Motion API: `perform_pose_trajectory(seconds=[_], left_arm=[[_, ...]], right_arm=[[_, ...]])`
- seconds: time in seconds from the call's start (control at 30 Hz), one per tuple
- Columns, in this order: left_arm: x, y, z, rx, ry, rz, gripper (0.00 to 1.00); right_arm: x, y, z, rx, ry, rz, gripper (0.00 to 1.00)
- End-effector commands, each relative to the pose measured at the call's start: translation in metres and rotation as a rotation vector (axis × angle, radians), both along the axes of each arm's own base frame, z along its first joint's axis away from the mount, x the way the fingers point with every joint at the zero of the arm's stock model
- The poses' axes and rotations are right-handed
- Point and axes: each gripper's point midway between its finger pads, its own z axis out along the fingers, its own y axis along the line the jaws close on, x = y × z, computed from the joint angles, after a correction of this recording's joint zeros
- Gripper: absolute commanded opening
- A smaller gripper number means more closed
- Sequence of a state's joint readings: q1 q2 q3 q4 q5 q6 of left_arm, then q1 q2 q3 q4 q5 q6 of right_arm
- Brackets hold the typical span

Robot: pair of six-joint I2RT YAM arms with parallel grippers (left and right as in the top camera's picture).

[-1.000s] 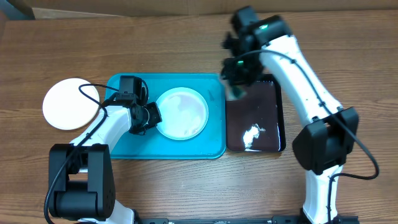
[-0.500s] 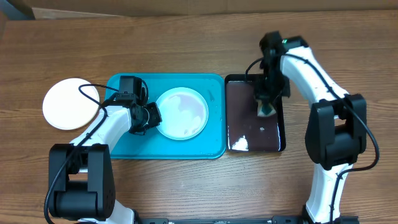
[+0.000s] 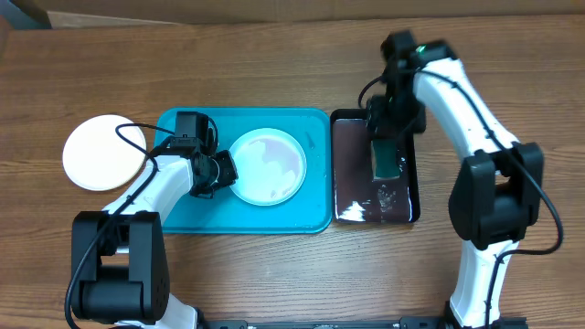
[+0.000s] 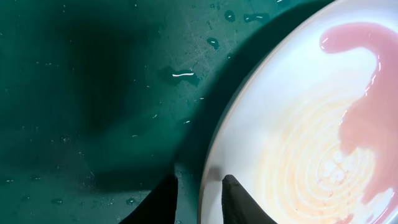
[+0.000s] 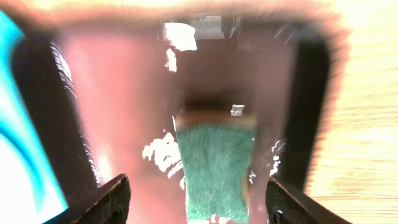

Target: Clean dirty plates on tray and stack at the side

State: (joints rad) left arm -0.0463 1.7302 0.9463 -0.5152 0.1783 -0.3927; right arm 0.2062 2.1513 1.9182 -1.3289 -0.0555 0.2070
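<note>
The job looks mid-wash, at the point of rinsing or reloading the scrubber between passes on a plate. The left claw point(image 4: 200, 186) is closing on the near rim of the wet plate point(image 3: 267, 166), which lies flat on the tray point(image 3: 174, 206), a smooth turquoise plastic slab with rounded corners, beaded with water drops. That plate is glossy and shallow, with fine concentric rings in its well and a pink film of liquid pooled across part of it. The right claw point(image 5: 196, 183) hangs spread wide above the black bin point(image 3: 331, 164), gripping nothing. Between and below its fingers the green sponge point(image 5: 214, 165) lies in murky reddish water, rough and fibrous, oblong in shape. A white plate point(image 3: 102, 152), matte and round, sits alone on the wood-grain desk point(image 3: 274, 64) well left of the tray, likely the start of the stack. The next move probably calls for lifting the right claw and swinging it away to the right, leaving the sponge in the black bin
</note>
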Motion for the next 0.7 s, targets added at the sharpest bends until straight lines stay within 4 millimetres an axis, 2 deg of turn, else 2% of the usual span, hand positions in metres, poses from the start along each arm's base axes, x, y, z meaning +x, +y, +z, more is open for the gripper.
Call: perform_pose_trajectory(seconds=[0.0, 0.1, 0.2, 0.23, 0.27, 0.3, 0.47, 0.57, 0.67], left_arm=[[-0.009, 0.001, -0.010, 0.011, 0.030, 0.003, 0.27], [-0.012, 0.003, -0.012, 0.018, 0.039, 0.005, 0.27], [-0.013, 0.002, -0.013, 0.021, 0.042, 0.002, 0.22], [-0.013, 0.002, -0.013, 0.023, 0.040, 0.002, 0.19], [-0.012, 0.002, -0.013, 0.024, 0.037, 0.002, 0.18], [-0.011, 0.002, -0.013, 0.024, 0.033, 0.002, 0.17], [-0.005, 0.009, -0.010, 0.057, 0.009, -0.010, 0.04], [0.000, 0.014, 0.000, 0.060, 0.012, 0.005, 0.04], [0.010, 0.017, 0.019, 0.068, -0.007, -0.012, 0.04]], right_arm=[[0.028, -0.039, 0.038, 0.018, -0.114, -0.113, 0.77], [0.036, -0.073, 0.041, 0.019, -0.133, -0.205, 0.82], [0.038, -0.108, 0.040, 0.014, -0.135, -0.282, 0.87], [0.037, -0.122, 0.040, 0.011, -0.135, -0.311, 0.91], [0.037, -0.131, 0.040, 0.010, -0.135, -0.332, 1.00], [0.036, -0.145, 0.040, 0.008, -0.137, -0.361, 1.00], [0.032, -0.183, 0.040, 0.002, -0.141, -0.443, 1.00], [0.029, -0.198, 0.040, 0.000, -0.142, -0.477, 1.00], [0.027, -0.207, 0.040, -0.002, -0.142, -0.498, 1.00]])
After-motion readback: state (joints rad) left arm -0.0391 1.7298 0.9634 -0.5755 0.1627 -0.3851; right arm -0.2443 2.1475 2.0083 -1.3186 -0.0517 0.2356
